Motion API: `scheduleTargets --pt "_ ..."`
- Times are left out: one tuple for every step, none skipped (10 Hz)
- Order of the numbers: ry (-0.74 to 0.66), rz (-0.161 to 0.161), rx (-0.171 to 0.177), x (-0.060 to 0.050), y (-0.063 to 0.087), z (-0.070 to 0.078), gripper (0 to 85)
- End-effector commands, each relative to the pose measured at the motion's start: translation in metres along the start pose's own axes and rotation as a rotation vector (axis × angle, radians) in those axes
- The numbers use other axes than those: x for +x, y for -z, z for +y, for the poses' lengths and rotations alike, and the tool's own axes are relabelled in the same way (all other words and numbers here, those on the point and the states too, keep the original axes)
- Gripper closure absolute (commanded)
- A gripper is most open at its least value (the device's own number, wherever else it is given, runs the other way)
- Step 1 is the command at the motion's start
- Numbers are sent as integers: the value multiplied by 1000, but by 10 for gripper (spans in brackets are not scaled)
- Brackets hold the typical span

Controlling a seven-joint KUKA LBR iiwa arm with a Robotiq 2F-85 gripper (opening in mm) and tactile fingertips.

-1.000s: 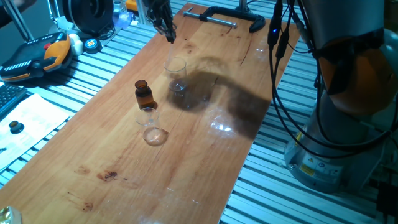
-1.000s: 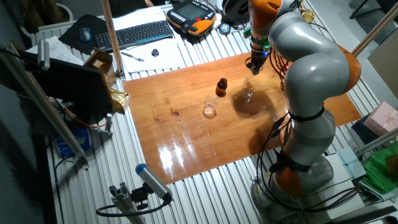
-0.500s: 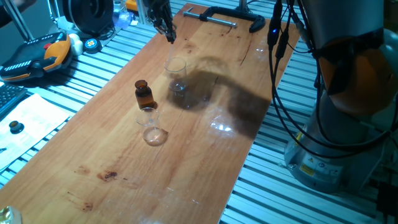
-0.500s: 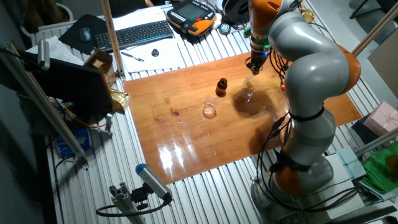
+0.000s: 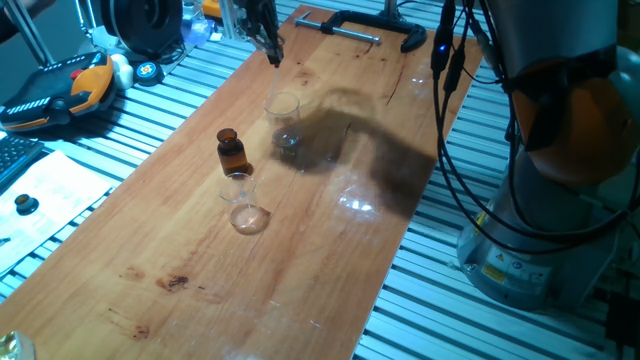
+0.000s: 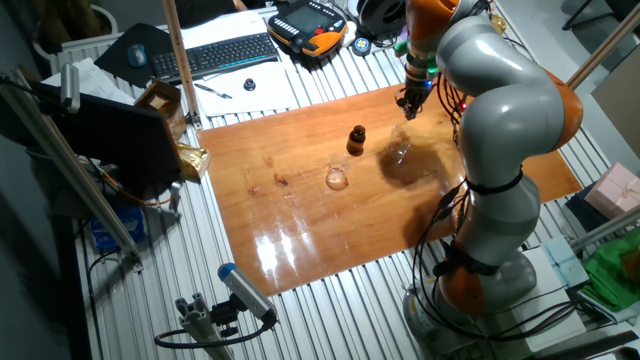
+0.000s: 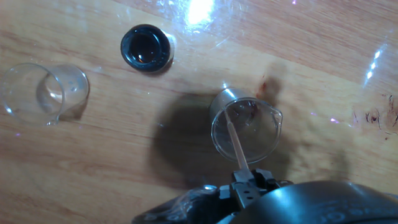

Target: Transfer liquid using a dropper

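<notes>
Dropper [image 7: 236, 147] over beaker [image 7: 246, 127] — label-less

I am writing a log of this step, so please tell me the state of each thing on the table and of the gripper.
dropper: held in the gripper, tip pointing into the beaker below.
gripper: shut on the dropper, above the table.
beaker under the dropper: upright.
second beaker: upright, looks empty.
brown bottle: upright, uncapped.
</notes>
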State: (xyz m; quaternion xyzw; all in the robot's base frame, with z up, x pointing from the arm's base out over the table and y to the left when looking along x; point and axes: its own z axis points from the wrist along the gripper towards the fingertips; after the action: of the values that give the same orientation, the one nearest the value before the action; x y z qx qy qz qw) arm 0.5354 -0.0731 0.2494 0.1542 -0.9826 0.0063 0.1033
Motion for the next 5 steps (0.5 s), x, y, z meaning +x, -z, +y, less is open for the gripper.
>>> scheduleTargets --pt "-9 1 -11 -2 1 4 840" --pt "-22 -2 -26 -5 2 9 840" --pt "-34 -5 -35 -8 3 15 840" --pt "-46 -10 -49 -10 4 20 840" --pt "-65 -18 -75 -13 3 28 840"
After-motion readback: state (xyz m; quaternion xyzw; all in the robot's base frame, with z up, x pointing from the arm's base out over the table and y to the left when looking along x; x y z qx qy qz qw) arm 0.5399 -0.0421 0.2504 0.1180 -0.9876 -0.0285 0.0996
